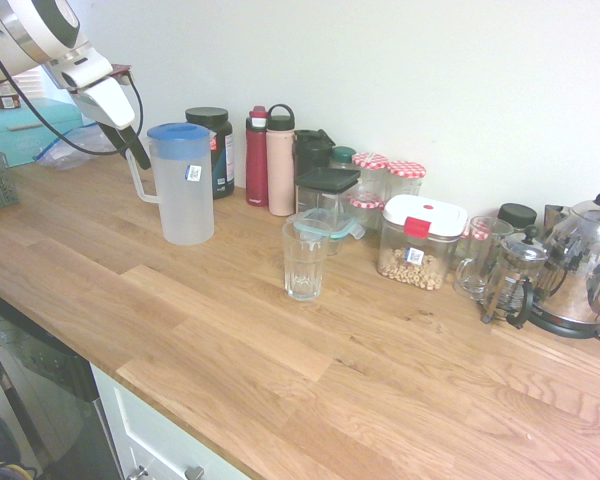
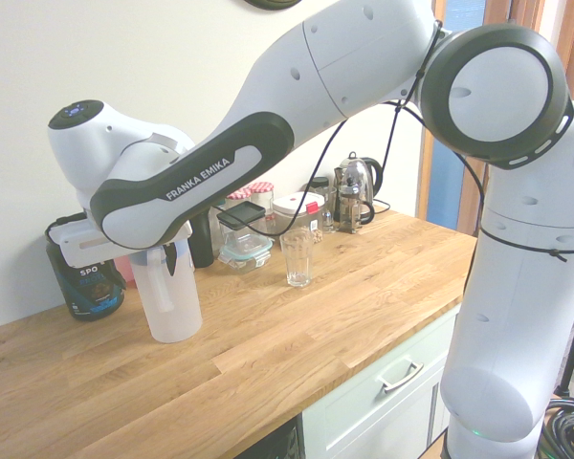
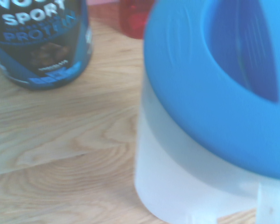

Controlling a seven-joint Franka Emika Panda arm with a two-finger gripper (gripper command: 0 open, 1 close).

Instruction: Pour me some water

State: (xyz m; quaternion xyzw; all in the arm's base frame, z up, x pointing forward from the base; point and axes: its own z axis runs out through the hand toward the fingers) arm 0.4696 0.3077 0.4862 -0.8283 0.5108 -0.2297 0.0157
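Note:
A tall frosted pitcher (image 1: 184, 190) with a blue lid (image 1: 178, 132) stands upright on the wooden counter (image 1: 230, 330), its handle (image 1: 137, 182) turned towards the arm. The water in it does not show through the frosted wall. My gripper (image 1: 137, 150) hangs open just behind the handle's top, beside the lid, holding nothing. From the other side, its dark fingers (image 2: 171, 260) sit against the upper part of the pitcher (image 2: 169, 306). A clear drinking glass (image 1: 304, 258) stands upright, a short way from the pitcher. The wrist view is partly filled by the blue lid (image 3: 214, 84).
Along the wall stand a black protein tub (image 1: 212, 150), a red bottle (image 1: 257, 157), a pink bottle (image 1: 280, 160), several jars, a white-lidded box (image 1: 420, 240), a glass mug (image 1: 477, 258), a French press (image 1: 515, 275) and a steel kettle (image 1: 585, 265).

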